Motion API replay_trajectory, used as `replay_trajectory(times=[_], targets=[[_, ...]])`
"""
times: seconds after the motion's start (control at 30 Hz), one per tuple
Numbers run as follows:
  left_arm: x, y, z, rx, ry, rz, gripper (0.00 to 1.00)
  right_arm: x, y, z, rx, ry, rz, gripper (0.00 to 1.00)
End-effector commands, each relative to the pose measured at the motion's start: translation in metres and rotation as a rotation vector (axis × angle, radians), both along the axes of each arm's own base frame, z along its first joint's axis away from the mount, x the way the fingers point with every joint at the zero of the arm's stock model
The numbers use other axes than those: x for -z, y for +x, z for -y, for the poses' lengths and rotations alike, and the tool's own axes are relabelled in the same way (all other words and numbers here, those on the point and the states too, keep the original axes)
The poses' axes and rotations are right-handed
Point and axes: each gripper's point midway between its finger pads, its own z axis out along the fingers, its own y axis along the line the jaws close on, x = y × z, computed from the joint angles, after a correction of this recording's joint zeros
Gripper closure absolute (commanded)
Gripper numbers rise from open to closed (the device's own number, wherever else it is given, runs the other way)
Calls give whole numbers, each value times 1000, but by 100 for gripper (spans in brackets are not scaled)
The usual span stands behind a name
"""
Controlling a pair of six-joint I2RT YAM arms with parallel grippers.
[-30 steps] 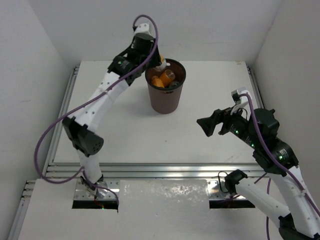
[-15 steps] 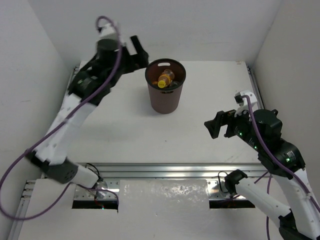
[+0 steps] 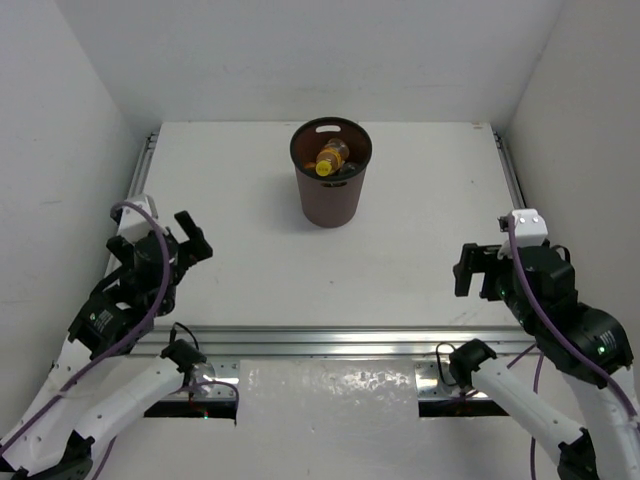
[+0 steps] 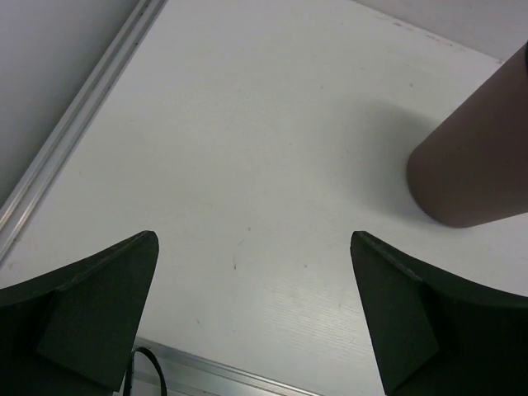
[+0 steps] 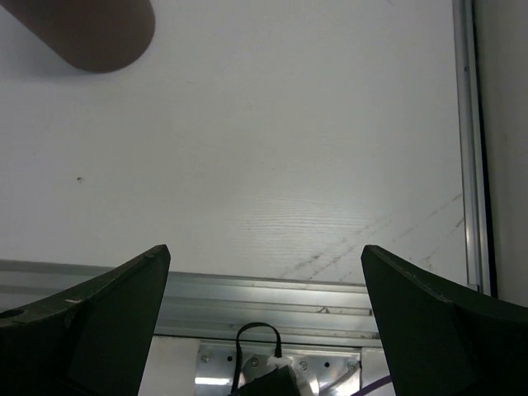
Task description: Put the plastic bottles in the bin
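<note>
The dark brown bin [image 3: 330, 195] stands upright at the back middle of the table. Inside it lie plastic bottles: an orange one with a yellow cap [image 3: 330, 157] on top, darker ones partly hidden beneath. In the left wrist view the bin's side [image 4: 478, 165] shows at the right edge; in the right wrist view its base [image 5: 87, 31] is at the top left. My left gripper [image 3: 188, 238] hangs open over the near left of the table, nothing between its fingers. My right gripper [image 3: 478, 268] is open and empty at the near right.
The white table [image 3: 240, 230] has metal rails along its left side [image 3: 130, 210], right side [image 3: 510, 175] and near edge [image 3: 320, 340]. White walls close in the back and both sides. A cable loop [image 5: 260, 338] shows below the right gripper.
My left arm has pulled back from the bin's rim to the near left, its gripper opening and leaving a bottle in the bin. My right arm has drawn back toward the near right.
</note>
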Motion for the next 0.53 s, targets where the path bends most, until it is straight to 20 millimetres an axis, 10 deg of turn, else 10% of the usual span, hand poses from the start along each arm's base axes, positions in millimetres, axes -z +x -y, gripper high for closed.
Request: replay_trajectory(times=[0.0, 0.5], targets=[[-10, -14, -16, -51, -31, 74, 0, 1, -5, 16, 64, -22, 44, 1], [-12, -21, -4, 74, -54, 126, 0, 21, -17, 18, 56, 16, 64, 1]])
